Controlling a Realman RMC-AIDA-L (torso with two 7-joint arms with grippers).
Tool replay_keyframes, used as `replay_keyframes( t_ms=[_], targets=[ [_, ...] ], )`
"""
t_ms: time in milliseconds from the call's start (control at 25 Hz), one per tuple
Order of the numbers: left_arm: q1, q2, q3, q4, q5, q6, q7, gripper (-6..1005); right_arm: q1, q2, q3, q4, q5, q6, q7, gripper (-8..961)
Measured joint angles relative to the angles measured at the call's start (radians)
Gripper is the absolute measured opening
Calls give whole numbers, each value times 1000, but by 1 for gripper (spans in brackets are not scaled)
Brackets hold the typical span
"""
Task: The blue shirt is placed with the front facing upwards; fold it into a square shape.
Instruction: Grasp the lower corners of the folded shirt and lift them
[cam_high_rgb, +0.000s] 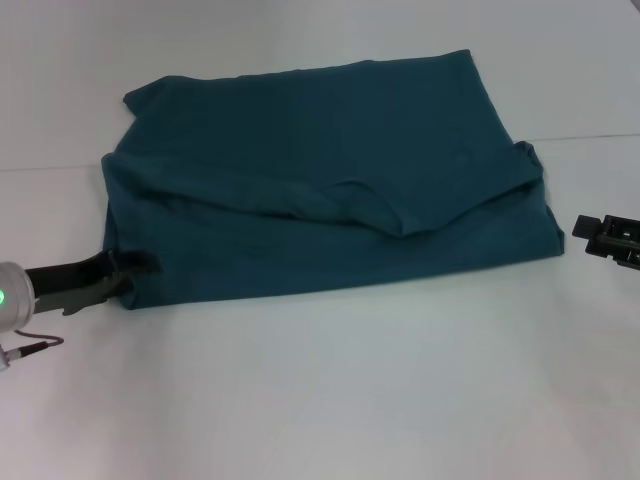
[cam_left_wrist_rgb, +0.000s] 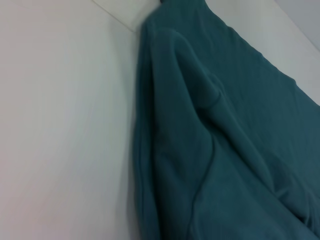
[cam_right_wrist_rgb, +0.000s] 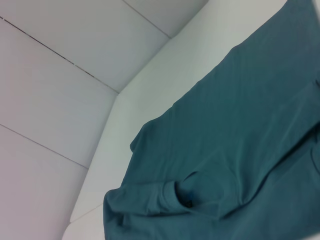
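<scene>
A plain white table (cam_high_rgb: 330, 400) fills the scene under soft, even light. Behind it stands a pale wall (cam_right_wrist_rgb: 60, 75) of large panels divided by thin dark seams.

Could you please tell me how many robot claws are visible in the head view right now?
2. The left claw is at the near-left corner of the blue shirt, touching its edge. The right claw is off the shirt's right edge, apart from it.
</scene>
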Motion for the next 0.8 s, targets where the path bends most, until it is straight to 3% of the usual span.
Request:
replay_keyframes(
  t_ms=[800],
  targets=[
    [11,12,-8,-3,28,-5,-55,540,-2,4,14,0,2,-5,-2,586]
  ],
)
